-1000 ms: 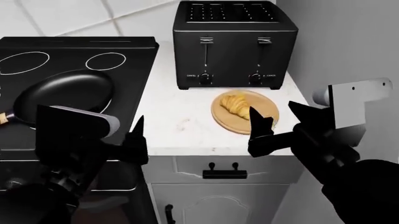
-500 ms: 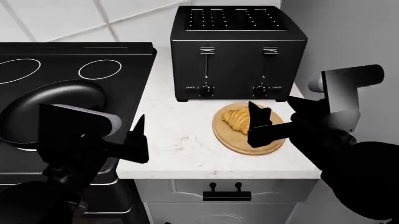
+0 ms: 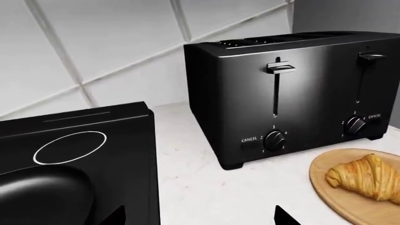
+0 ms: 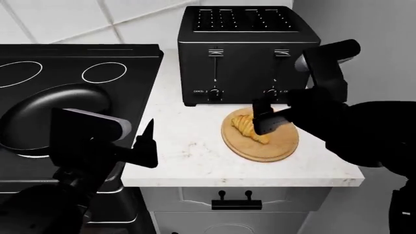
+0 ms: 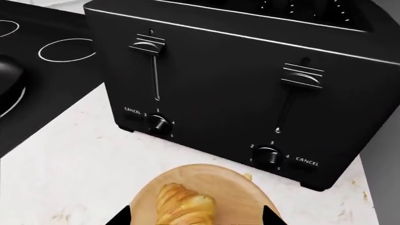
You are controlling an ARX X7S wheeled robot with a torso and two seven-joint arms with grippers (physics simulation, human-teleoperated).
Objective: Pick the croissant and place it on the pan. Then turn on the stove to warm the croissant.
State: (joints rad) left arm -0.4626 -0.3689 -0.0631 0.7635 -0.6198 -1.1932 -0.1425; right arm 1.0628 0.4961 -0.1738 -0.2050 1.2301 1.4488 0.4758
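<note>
The croissant (image 4: 247, 127) lies on a round wooden board (image 4: 276, 146) on the white counter, in front of the toaster. My right gripper (image 4: 272, 119) hovers just above the croissant. In the right wrist view it (image 5: 196, 218) is open, with the croissant (image 5: 184, 208) between its two fingertips and not touching them. The black pan (image 4: 52, 114) sits on the stove (image 4: 123, 56) at the left, its handle out of view. My left gripper (image 4: 133, 148) is open and holds nothing. It (image 3: 198, 218) hangs over the seam between stove (image 3: 134, 140) and counter, next to the pan (image 3: 44, 197).
A black four-slot toaster (image 4: 247, 53) stands close behind the board, with levers and dials facing me. A grey wall bounds the counter at the right. The counter's front edge (image 4: 247, 183) has a white cabinet drawer below it. White tiles back the stove.
My right gripper has swung left and forward, from beside the board to directly over the croissant. The view shifted closer a second ago. The left gripper barely moved.
</note>
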